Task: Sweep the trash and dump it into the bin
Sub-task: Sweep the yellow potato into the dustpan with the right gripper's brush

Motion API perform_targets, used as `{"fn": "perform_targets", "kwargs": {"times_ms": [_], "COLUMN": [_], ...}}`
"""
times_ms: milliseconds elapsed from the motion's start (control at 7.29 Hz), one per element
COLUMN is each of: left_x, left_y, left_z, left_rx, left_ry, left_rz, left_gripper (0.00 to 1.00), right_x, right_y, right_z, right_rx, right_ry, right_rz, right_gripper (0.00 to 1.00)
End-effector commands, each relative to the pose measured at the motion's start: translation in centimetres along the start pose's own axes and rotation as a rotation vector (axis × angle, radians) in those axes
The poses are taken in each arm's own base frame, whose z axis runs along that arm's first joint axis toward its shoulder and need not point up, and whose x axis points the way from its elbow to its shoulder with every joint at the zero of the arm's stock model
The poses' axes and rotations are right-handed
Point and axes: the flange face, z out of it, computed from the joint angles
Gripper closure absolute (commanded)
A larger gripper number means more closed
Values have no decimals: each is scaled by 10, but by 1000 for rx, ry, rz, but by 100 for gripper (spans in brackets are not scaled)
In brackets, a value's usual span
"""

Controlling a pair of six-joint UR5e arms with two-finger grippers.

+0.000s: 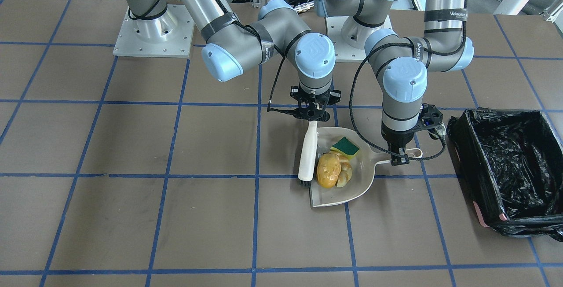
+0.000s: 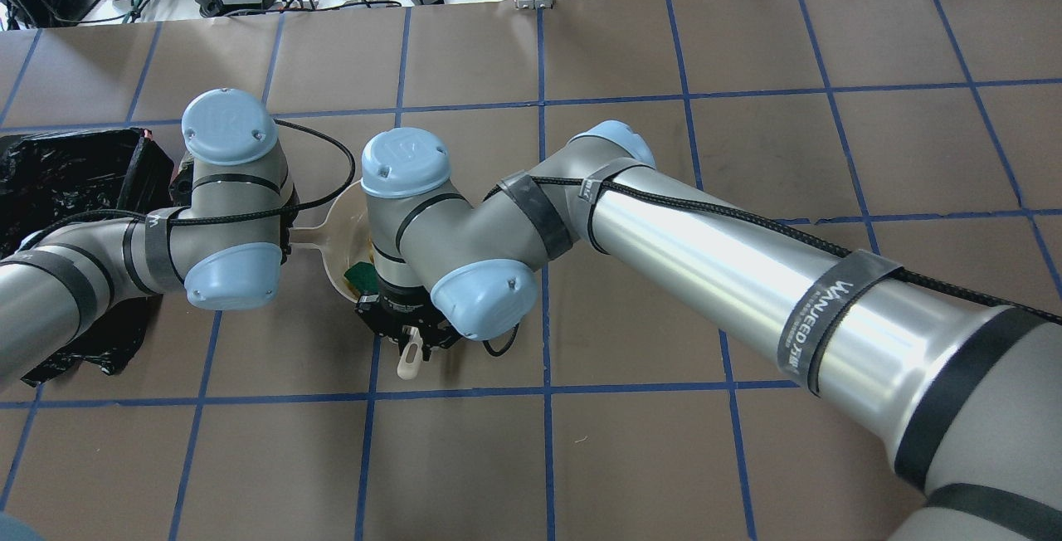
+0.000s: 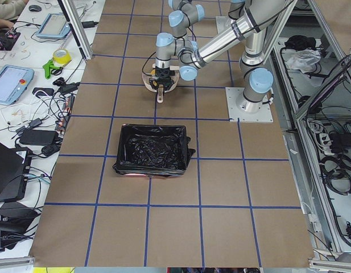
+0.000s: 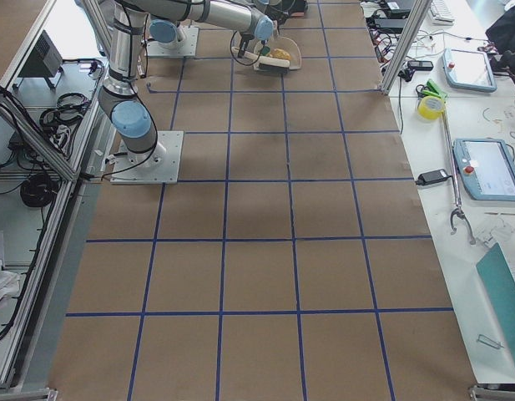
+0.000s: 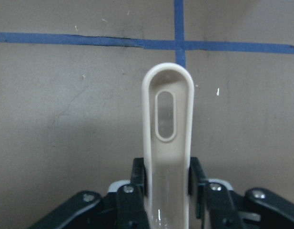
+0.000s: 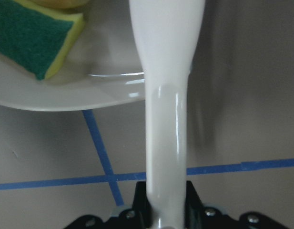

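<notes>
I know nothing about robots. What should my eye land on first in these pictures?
Mid-table, a beige dustpan holds a potato-like lump, a croissant-like piece and a green-and-yellow sponge wedge. The left gripper clamps the dustpan's handle, while the right gripper grips a pale brush beside them. A black-lined bin waits on the robot's left.

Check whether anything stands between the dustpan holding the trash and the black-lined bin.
Nothing visible does. Between the dustpan carrying the trash and the bin there is only brown table with blue tape. The left end effector, clamped on the dustpan's handle, and its cable are on that side.
</notes>
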Motion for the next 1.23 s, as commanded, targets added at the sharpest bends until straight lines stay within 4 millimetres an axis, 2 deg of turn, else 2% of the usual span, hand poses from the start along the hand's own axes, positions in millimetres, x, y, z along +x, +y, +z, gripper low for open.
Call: {"fn": "perform_targets", "kwargs": {"times_ms": [0, 137, 412, 549, 686, 823, 960, 1097], "left_x": [0, 1, 4, 9, 11, 11, 11, 11], "left_y": [0, 0, -1, -2, -1, -2, -2, -2], "left_z": [0, 0, -3, -6, -3, -5, -5, -7], "left_rx": [0, 0, 1, -3, -2, -2, -2, -9], "left_ry": [1, 1, 10, 19, 15, 17, 17, 20], "left_rz": [2, 2, -4, -6, -7, -6, -6, -3], "left_gripper": [100, 100, 100, 100, 100, 100, 100, 100], "right_x": [-21, -29, -22, -11, 5, 19, 38, 70], "right_y": [-10, -15, -15, -17, -20, -20, -31, -59], "right_z": [2, -4, 2, 7, 0, -15, -40, -67], "right_rx": [-16, -2, -6, 4, 47, 49, 65, 87], "right_ry": [-38, -48, -15, 43, 113, 124, 127, 159], "right_rz": [-8, -15, -36, -55, -81, -88, -71, -65], "right_gripper": [96, 96, 96, 96, 96, 96, 96, 96]}}
